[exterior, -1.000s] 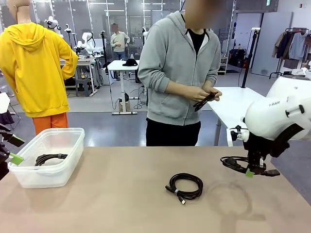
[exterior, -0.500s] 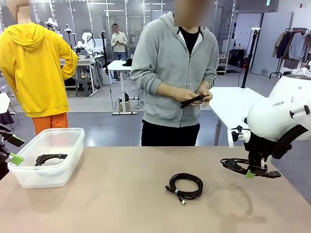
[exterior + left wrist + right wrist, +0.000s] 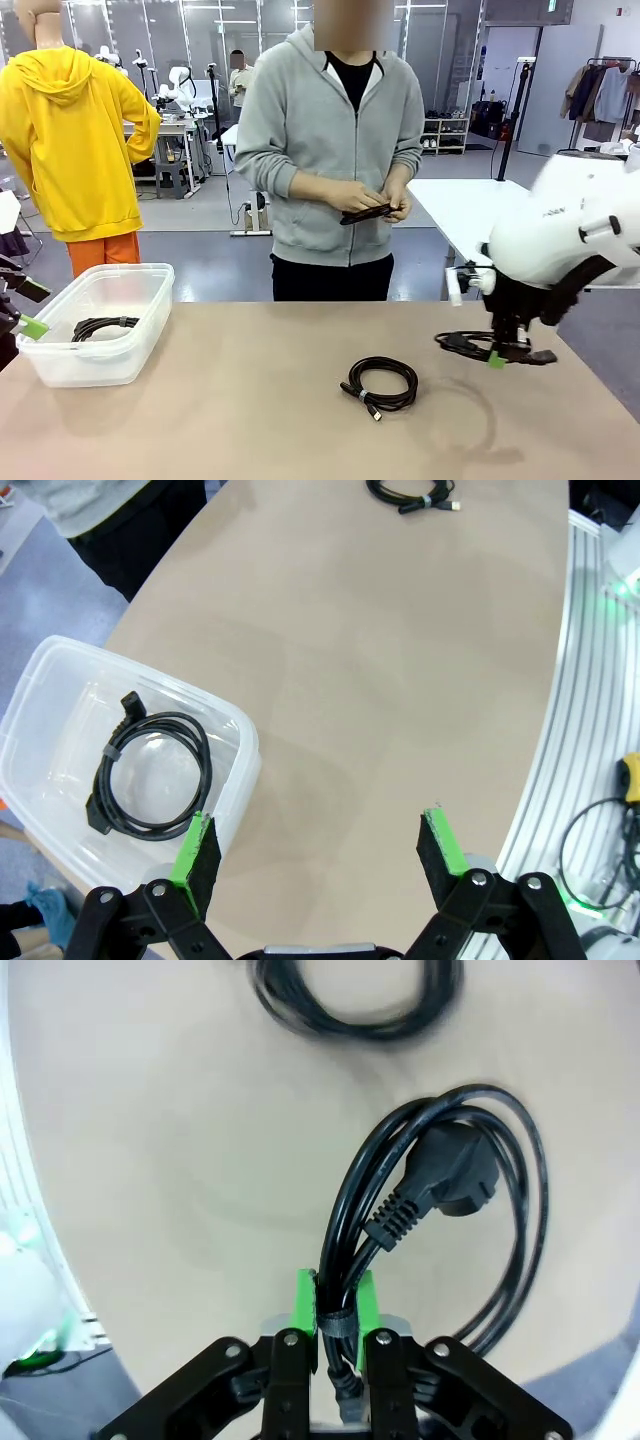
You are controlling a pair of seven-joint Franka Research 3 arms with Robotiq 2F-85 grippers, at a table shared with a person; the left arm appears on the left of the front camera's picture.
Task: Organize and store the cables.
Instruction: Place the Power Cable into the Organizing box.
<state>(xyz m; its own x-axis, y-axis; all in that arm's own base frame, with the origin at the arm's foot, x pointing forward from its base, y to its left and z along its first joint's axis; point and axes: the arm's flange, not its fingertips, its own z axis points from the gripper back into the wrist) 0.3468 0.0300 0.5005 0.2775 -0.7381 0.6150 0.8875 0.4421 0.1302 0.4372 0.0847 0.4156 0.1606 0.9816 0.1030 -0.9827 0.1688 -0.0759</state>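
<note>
My right gripper [image 3: 496, 355] [image 3: 335, 1305] hangs above the table's right side, shut on a coiled black cable [image 3: 462, 344] [image 3: 440, 1180] with a moulded plug. A second coiled cable [image 3: 381, 384] [image 3: 350, 1000] lies on the table near the middle; it also shows at the top of the left wrist view [image 3: 412, 492]. Another coil [image 3: 100, 326] [image 3: 148, 785] rests inside the clear plastic bin [image 3: 142, 345] [image 3: 245, 755] at the left. My left gripper [image 3: 318, 848] is open just beside the bin, one green pad [image 3: 33, 327] showing at the left edge. The person across the table holds a black cable [image 3: 365, 212] in both hands.
The tan table [image 3: 250, 420] runs between the bin and the middle coil. The person [image 3: 330, 130] stands at the far edge, centre. A white table [image 3: 460, 215] stands behind on the right.
My right gripper has carried its cable a little to the left and the arm has swung. The person has stepped left with the cable in hand. The left gripper has not moved.
</note>
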